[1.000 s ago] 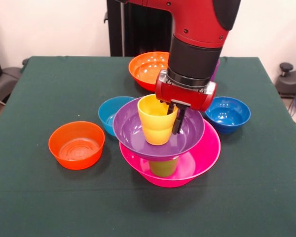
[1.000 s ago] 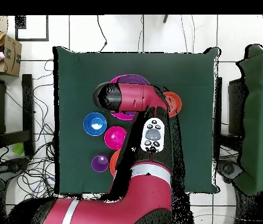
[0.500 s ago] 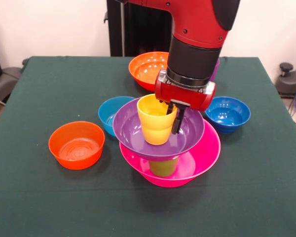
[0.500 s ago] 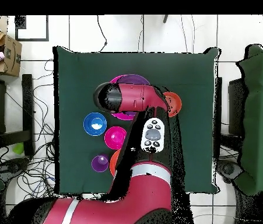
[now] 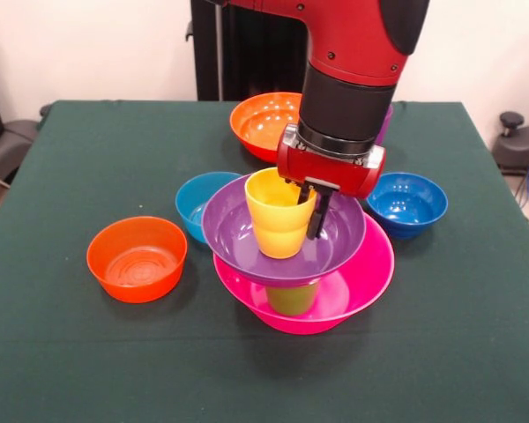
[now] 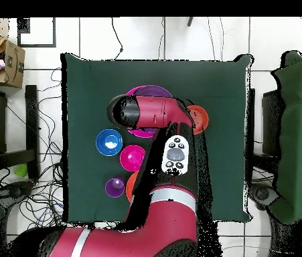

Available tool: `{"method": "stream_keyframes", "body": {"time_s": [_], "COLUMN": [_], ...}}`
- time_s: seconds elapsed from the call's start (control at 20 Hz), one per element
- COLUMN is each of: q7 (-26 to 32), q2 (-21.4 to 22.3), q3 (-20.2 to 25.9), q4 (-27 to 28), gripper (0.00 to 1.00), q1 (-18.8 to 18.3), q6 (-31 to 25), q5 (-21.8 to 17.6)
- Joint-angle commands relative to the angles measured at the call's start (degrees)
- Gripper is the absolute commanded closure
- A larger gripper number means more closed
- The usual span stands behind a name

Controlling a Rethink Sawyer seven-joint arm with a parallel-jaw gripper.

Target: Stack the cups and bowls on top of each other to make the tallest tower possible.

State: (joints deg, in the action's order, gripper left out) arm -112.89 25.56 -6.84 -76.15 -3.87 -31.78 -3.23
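The red and black arm (image 5: pixel 357 53) comes down steeply over the middle of the tabletop, with its wrist vertical. The gripper (image 5: pixel 310 211) points straight down. One black finger (image 5: pixel 318 216) is visible outside the rim of the yellow cup (image 5: pixel 280 216), and the jaws grip this rim.

Seven bowls, I make it: a pink bowl (image 5: pixel 370 273), a purple bowl (image 5: pixel 234 233), a big orange bowl (image 5: pixel 260 123) at the far side, a small orange bowl (image 5: pixel 137 258) near left, a light blue bowl (image 5: pixel 194 204), a dark blue bowl (image 5: pixel 407 203) on the right, and a reddish-pink bowl (image 6: pixel 132 158) seen only from overhead. Three cups: a yellow cup (image 5: pixel 279 216), a lime green cup (image 5: pixel 291 300) and a purple cup (image 6: pixel 114 187).
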Motion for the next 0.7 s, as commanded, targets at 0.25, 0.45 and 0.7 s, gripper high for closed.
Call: {"method": "stream_keyframes", "body": {"time_s": [0.25,0.45,0.7], "q7": [-0.7,-0.6,-0.3], "q2": [-0.8,-0.8,-0.8], "q3": [2.6,2.5,2.5], "q4": [-3.1,-3.0,-2.6], "gripper": [0.00,0.00,0.00], "q1": [0.7,0.8,0.6], "q6": [2.3,2.2,2.1], "q5": [-4.6,-4.6,-4.6]}}
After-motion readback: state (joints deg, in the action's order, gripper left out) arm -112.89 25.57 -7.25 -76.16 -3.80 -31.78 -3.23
